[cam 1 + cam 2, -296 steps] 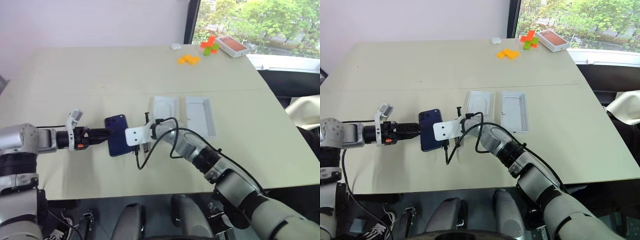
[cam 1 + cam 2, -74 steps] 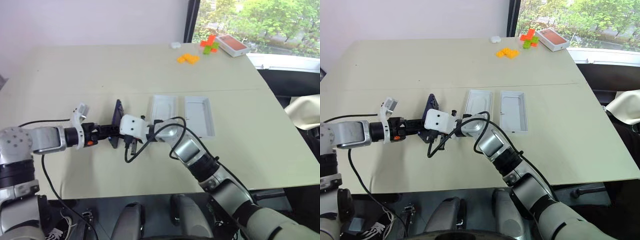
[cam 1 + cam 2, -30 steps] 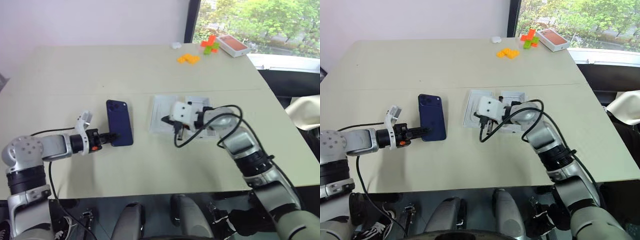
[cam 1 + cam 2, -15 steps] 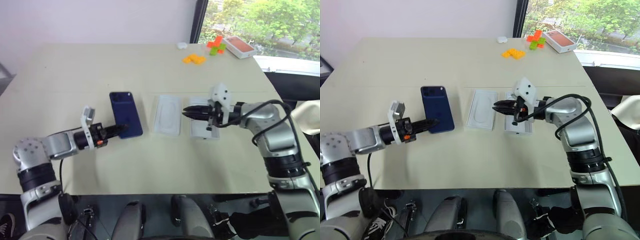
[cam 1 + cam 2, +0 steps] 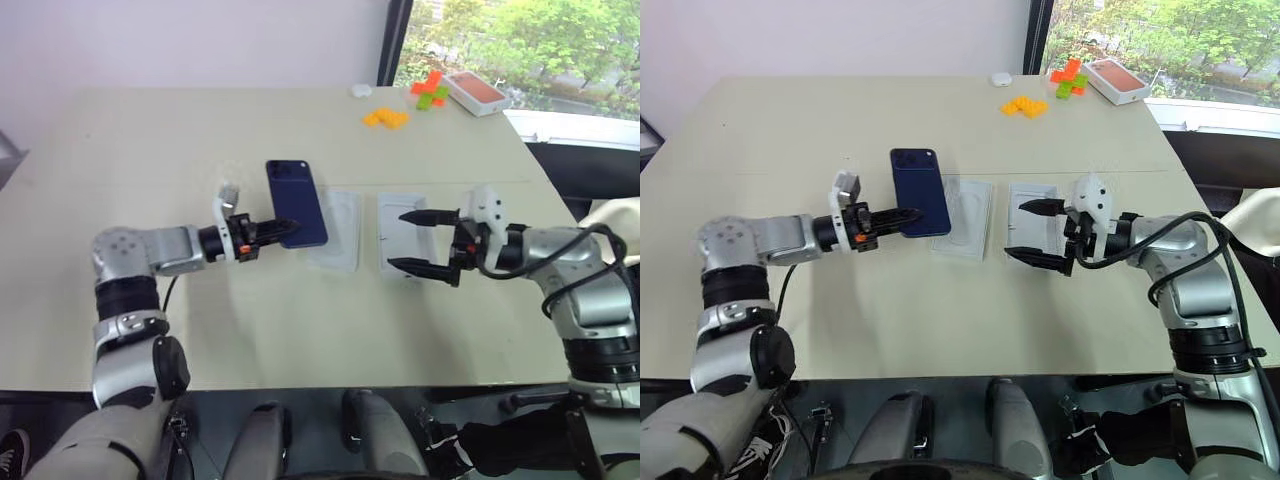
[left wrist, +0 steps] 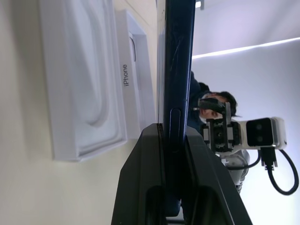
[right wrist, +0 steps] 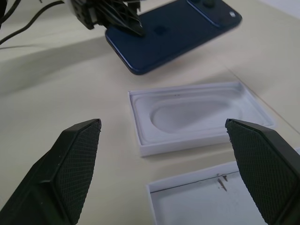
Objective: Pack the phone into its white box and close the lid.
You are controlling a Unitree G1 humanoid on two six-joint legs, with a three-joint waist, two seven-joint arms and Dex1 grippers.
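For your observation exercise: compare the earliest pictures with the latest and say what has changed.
The left gripper has lifted the phone off the table and carried it towards the white insert. The right gripper let go and opened. Insert, white tray and far blocks stayed put.

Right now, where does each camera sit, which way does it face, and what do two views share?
Eye views: on the head, facing forward and down at the table; both arms show.
Left wrist view: along the shut left gripper, which holds the phone edge-on.
Right wrist view: between the open right gripper fingers, toward the insert and the box.
Shared: both wrist views show the phone and the insert.
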